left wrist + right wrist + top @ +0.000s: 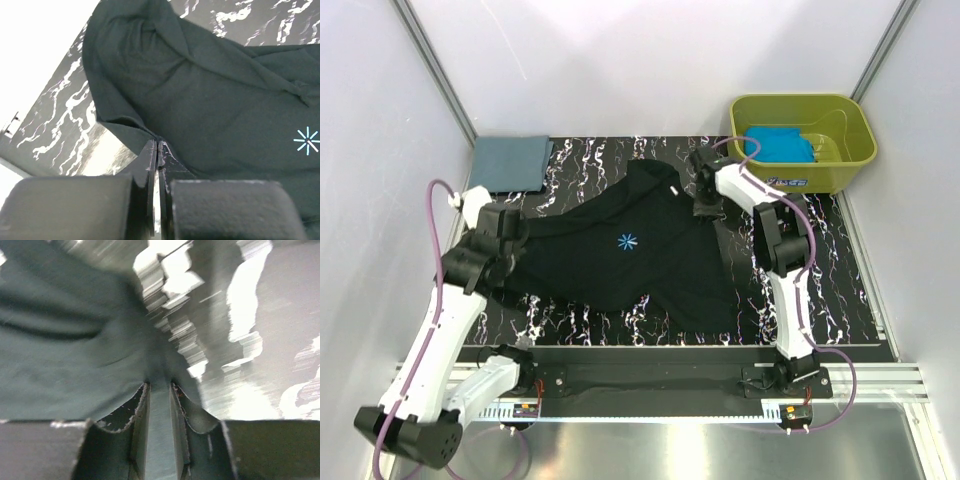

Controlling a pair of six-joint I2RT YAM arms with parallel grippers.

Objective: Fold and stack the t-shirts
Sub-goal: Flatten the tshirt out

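Note:
A large black t-shirt (620, 265) with a small blue star print lies spread and rumpled on the marbled tabletop (820, 290). My left gripper (517, 236) is at the shirt's left edge. In the left wrist view the left gripper (158, 144) is shut on a fold of the black t-shirt (210, 100). My right gripper (705, 206) is at the shirt's far right edge. In the blurred right wrist view the right gripper (159, 386) is shut with black t-shirt cloth (75, 360) between its fingers. A slate grey-blue t-shirt (510, 162) lies folded at the back left. A turquoise t-shirt (780, 145) lies in the tub.
An olive-green tub (848, 160) stands at the back right, on the tabletop's corner. White walls close in the left, back and right. The arm bases and a rail (650, 380) run along the near edge.

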